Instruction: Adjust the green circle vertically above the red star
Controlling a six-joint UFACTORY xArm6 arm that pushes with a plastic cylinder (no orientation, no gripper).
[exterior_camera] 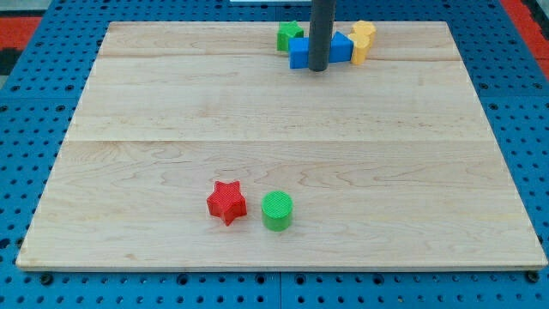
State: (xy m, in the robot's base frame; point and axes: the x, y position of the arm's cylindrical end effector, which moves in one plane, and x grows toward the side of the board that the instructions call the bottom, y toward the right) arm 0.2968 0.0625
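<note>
While green circle sits just right of red star, my tip among far blue blocks, no gripper.

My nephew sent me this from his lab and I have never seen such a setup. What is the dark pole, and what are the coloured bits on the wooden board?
The dark pole is the end of a robot arm. It has no hand, only my tip, which slides over the wooden board and pushes blocks. The single camera looks down at the board; its mounting is not known. At the view's top, my tip stands in a cluster: a green block, a blue block, a second blue block and a yellow block. Near the view's bottom, far from my tip, lie the red star and the green circle, side by side. Nothing is held.
</note>
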